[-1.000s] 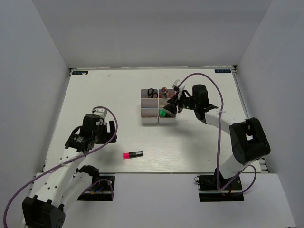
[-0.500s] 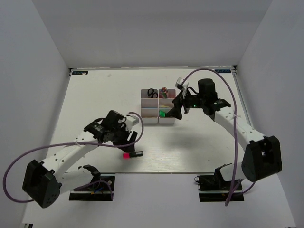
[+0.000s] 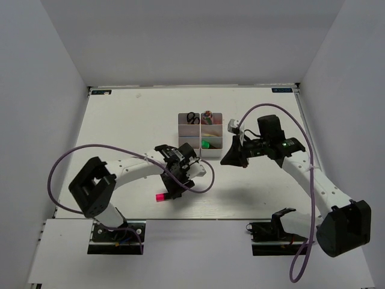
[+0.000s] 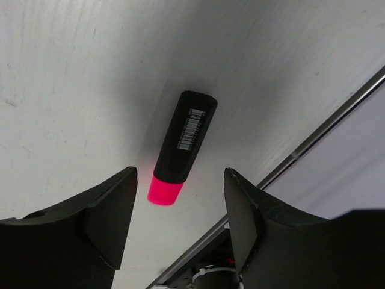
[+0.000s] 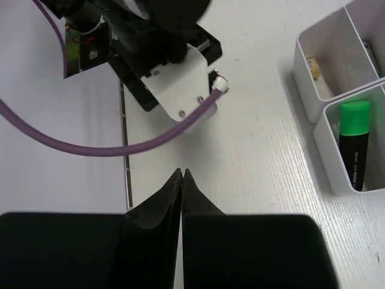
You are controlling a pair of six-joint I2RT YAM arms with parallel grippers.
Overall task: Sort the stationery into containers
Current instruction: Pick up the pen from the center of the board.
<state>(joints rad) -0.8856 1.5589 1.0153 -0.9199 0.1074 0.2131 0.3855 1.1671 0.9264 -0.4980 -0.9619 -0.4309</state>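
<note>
Left wrist view: pink highlighter point(image 4: 181, 147) lies between parted fingers point(image 4: 105, 211) of left claw point(image 4: 180, 180).

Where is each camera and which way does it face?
Top external: above and behind the bases, looking down; both arms, left gripper over a pink-capped black highlighter, right gripper beside the white translucent bin block.
Left wrist: on the left arm, looking down at that highlighter between its open fingers.
Right wrist: on the right arm, facing the left arm's wrist; its shut fingers, a green-capped black highlighter in a bin.
Shared: the pink-capped highlighter, in top and left wrist.
</note>
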